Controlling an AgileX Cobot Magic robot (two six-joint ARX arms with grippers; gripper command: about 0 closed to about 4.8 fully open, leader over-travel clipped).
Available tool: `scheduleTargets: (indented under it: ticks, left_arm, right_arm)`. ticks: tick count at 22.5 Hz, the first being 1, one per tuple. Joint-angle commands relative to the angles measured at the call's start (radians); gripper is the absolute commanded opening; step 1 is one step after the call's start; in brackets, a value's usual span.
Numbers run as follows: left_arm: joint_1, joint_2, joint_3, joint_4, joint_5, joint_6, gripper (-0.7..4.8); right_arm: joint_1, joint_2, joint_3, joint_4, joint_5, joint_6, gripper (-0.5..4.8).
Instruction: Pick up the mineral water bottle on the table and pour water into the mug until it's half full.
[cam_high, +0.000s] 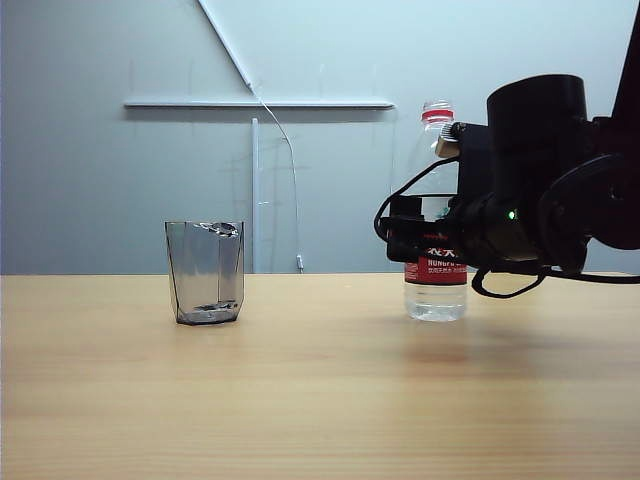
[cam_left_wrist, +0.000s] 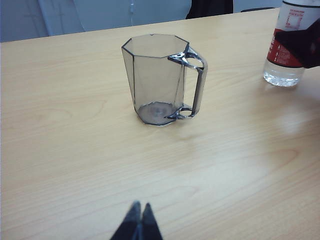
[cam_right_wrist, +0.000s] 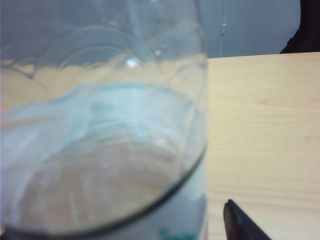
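Observation:
The mineral water bottle (cam_high: 436, 292) stands upright on the table (cam_high: 320, 400) at the right, with a red neck ring and a red-and-white label. My right gripper (cam_high: 412, 238) is at label height around the bottle, jaws wide. In the right wrist view the bottle (cam_right_wrist: 100, 140) fills the picture, and one dark fingertip (cam_right_wrist: 239, 224) stands clear of its side. The smoky-grey faceted mug (cam_high: 205, 272) stands to the left, its handle (cam_left_wrist: 196, 87) turned toward the bottle (cam_left_wrist: 286, 50). My left gripper (cam_left_wrist: 140, 207) hovers low before the mug, tips pressed together, holding nothing.
Bare wood-grain table lies between the mug and the bottle and in front of both. A grey wall with a white cable (cam_high: 290, 170) runs behind the table's far edge.

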Motion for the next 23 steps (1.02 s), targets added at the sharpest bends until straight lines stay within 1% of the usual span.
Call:
scheduleTargets:
  ticks: [1,5,6,7,9,10,15,17,18,19,21,23]
  left_arm:
    - [0.000,0.000,0.003,0.013,0.001,-0.003,-0.02]
    - [0.000,0.000,0.003,0.013,0.001,-0.003,-0.02]
    - [0.000,0.000,0.003,0.013,0.001,-0.003,-0.02]
    - [0.000,0.000,0.003,0.013,0.001,-0.003,-0.02]
    - [0.000,0.000,0.003,0.013,0.001,-0.003,-0.02]
    - [0.000,0.000,0.003,0.013,0.001,-0.003,-0.02]
    - [0.001,0.000,0.003,0.013,0.001,-0.003,-0.02]
    - [0.011,-0.002,0.003,0.013,0.001,-0.003,-0.02]
    - [0.026,-0.008,0.003,0.013,0.002,-0.003,-0.02]
    - [0.036,-0.014,0.003,0.013,0.002,-0.003,-0.02]
    - [0.085,-0.052,0.003,0.013,0.002,-0.003,-0.02]
    - [0.142,-0.077,0.003,0.013,0.001,-0.003,-0.02]
  right_arm:
    - [0.001,0.020,0.035,0.026,-0.023,0.003,4.79]
    - [0.001,0.022,0.041,0.027,-0.017,0.003,4.76]
    - [0.001,0.022,0.041,0.028,-0.018,0.003,4.53]
    - [0.001,0.022,0.041,0.027,-0.018,0.003,4.52]
    - [0.001,0.021,0.041,0.025,-0.018,0.003,3.52]
    - [0.001,0.021,0.041,0.026,-0.018,0.003,2.85]
    - [0.001,0.021,0.041,0.029,-0.019,0.003,2.79]
    - [0.001,0.011,0.041,0.031,-0.029,-0.016,2.78]
    - [0.001,-0.010,0.042,0.027,-0.068,-0.076,2.78]
    - [0.001,-0.026,0.043,0.021,-0.089,-0.105,2.78]
    - [0.001,-0.079,0.048,-0.002,-0.142,-0.171,2.78]
    - [0.001,-0.129,0.083,-0.109,-0.181,-0.255,2.78]
